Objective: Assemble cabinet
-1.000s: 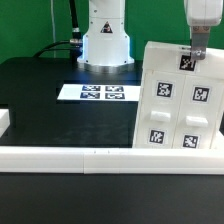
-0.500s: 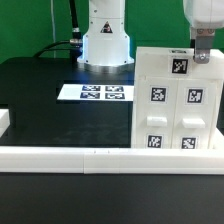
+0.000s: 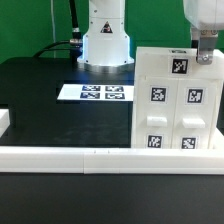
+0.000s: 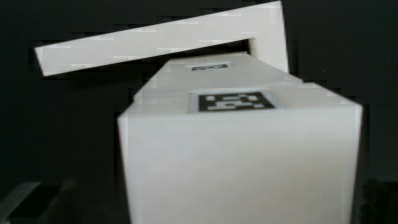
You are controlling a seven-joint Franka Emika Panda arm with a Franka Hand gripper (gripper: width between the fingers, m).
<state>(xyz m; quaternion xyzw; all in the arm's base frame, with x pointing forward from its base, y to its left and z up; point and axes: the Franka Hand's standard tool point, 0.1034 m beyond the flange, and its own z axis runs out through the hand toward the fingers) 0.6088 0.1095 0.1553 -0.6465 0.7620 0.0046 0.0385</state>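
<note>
The cabinet [image 3: 175, 100], a boxy white body with several black-and-white tags on its front panels, stands upright at the exterior view's right, just behind the long white rail. My gripper [image 3: 205, 52] hangs over its top right corner, jaws astride the top edge. In the wrist view the cabinet [image 4: 231, 150] fills the space between the jaws. A dark finger [image 4: 22, 205] stands clear of its side, so the gripper [image 4: 199, 215] is open and holds nothing.
The marker board [image 3: 95, 92] lies flat on the black table behind the cabinet's left side. A long low white rail [image 3: 100, 156] runs along the front, with a short piece [image 3: 5, 122] at the exterior view's left. The arm's white base [image 3: 105, 40] stands at the back.
The cabinet was tilted in the gripper's hold a second ago; now it stands upright and square on the table. The jaws have let go of it and widened.
</note>
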